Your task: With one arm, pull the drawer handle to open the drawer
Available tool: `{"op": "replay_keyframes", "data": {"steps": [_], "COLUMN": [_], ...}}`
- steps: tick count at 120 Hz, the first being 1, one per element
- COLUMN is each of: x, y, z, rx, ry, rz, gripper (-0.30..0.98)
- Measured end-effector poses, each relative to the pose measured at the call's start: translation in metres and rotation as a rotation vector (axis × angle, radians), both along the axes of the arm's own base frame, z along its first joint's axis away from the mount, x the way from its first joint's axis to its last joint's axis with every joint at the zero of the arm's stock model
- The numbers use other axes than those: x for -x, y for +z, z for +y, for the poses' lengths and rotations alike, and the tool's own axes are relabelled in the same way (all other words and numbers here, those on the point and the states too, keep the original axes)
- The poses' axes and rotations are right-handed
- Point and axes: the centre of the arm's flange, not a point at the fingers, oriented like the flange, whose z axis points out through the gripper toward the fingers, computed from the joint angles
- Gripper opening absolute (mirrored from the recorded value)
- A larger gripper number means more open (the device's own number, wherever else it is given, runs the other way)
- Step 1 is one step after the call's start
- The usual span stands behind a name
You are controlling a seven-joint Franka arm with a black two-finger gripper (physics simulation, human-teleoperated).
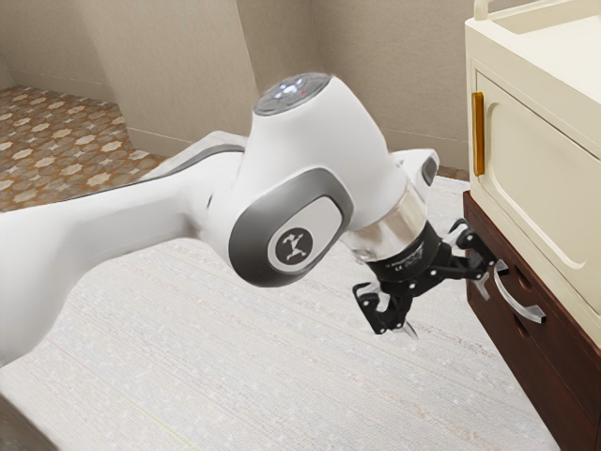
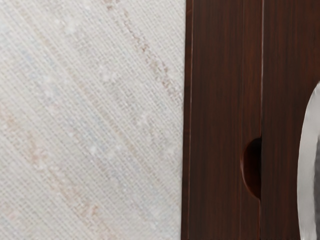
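The gripper point(image 1: 448, 312) is open in the exterior view, its two fingers spread wide with nothing between them. A curved silver handle point(image 1: 518, 299) is fixed to the dark brown drawer front point(image 1: 549, 352) at the exterior view's right. One finger is close to the handle's upper end; whether they touch cannot be told. The other finger hangs over the pale floor. In the wrist view, part of the silver handle point(image 2: 306, 175) stands at the edge beside the dark wood front point(image 2: 217, 120). The drawer front looks flush with its cabinet.
A cream cabinet point(image 1: 540, 169) with an orange handle point(image 1: 478, 133) rises above the dark wood unit. Pale rug point(image 1: 282, 376) lies below the arm. A rounded notch point(image 2: 253, 167) is cut in the wood near the silver handle.
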Motion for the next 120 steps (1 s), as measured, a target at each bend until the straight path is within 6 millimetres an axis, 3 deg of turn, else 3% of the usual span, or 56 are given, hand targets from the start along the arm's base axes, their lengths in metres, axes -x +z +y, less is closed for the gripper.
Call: {"op": "replay_keyframes", "data": {"steps": [38,80,120], "x": [-0.002,-0.017,-0.019], "y": [-0.004,-0.01,-0.023], "z": [-0.017,-0.002,-0.008], "rx": [0.045,0.049,0.05], "ry": [0.0,0.023,0.005], "rz": [-0.092,-0.13,-0.133], "gripper": [0.69,0.69,0.69]}}
